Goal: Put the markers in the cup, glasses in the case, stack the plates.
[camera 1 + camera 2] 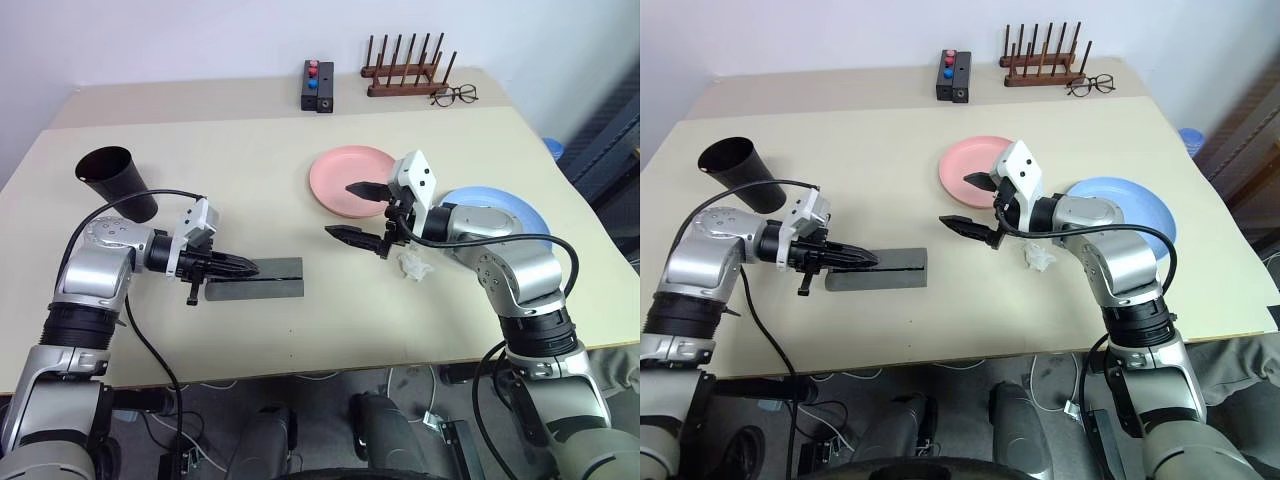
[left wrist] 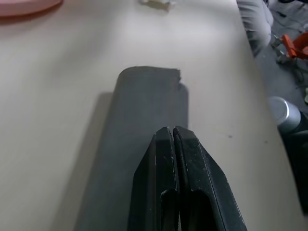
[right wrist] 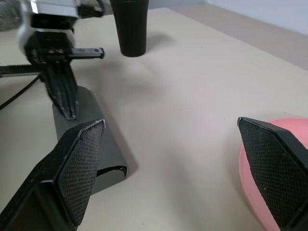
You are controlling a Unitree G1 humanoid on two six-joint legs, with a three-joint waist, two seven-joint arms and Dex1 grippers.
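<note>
On the beige table, my left gripper is pressed shut, empty, over the closed grey case; at three o'clock, my right gripper gapes wide, holding nothing.

grey case, black cup, pink plate, light blue plate.

Even, bright indoor light fell across the pale surface, casting only soft shadows beside the black cup and under the grey case. The left pincer appeared slightly soft close-up; no glare showed.
</note>
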